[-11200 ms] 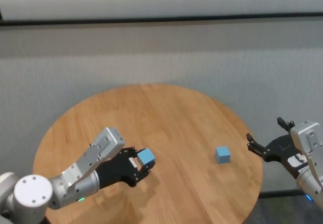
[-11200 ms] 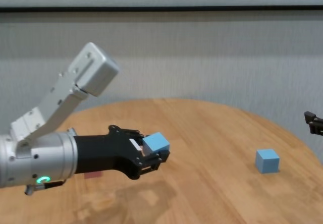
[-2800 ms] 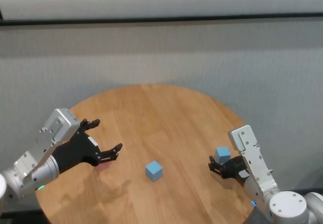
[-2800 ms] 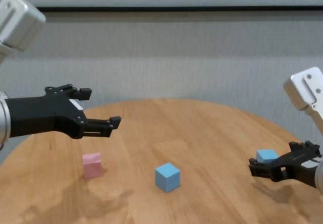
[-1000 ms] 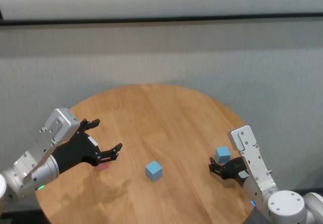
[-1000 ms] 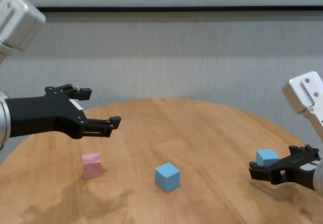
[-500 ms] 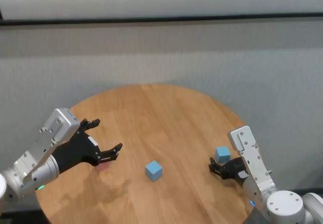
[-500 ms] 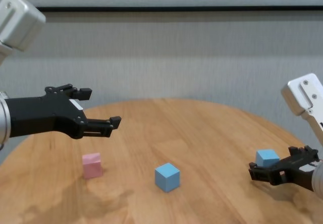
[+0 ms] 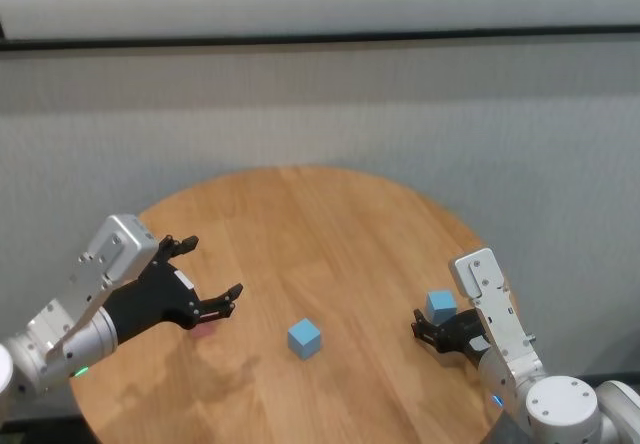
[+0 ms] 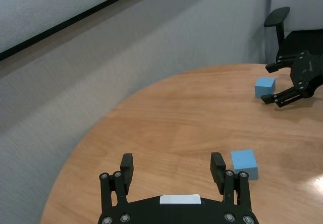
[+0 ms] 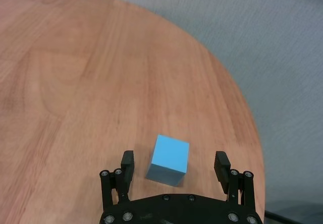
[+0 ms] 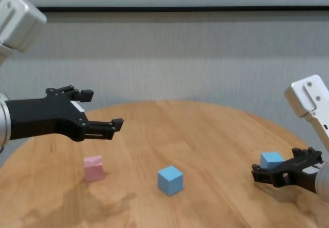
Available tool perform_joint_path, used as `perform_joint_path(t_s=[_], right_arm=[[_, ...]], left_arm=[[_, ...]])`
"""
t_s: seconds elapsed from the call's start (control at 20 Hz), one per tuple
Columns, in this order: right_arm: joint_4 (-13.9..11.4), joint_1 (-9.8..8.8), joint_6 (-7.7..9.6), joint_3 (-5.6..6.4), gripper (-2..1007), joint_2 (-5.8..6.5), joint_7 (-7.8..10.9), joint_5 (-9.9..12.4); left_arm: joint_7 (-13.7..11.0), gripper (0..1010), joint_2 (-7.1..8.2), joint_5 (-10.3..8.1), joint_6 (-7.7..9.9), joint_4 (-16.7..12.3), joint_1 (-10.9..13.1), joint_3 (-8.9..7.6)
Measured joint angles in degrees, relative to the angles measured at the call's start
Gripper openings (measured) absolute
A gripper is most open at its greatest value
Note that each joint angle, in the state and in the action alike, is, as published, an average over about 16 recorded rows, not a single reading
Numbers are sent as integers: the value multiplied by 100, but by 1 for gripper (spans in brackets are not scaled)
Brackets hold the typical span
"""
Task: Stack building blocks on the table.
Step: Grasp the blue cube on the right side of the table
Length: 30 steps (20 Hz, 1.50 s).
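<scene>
Three blocks lie apart on table (image 9: 330, 224) | right gripper (image 12: 288, 170) spread, straddling far-right blue block (image 11: 169, 160) near the edge — risk: finger nudges it off | left gripper (image 12: 97, 110) spread, hovering over pink block (image 12: 94, 168) | middle blue block (image 12: 170, 180) free

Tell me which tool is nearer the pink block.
Left. The left tool hangs open in the air just above the pink block, toward the table's left side. The right tool is far across the table, open around a blue block.
</scene>
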Motion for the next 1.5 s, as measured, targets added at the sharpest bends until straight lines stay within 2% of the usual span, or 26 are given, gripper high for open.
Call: perform_joint_path(t_s=[1.2, 1.5], right_arm=[[302, 97, -275, 217, 1000, -189, 93, -259], [353, 110, -316, 273, 967, -231, 121, -298]], left_arm=[[0, 1002, 0, 0, 0, 0, 0, 0], [0, 1002, 0, 0, 0, 0, 0, 0]])
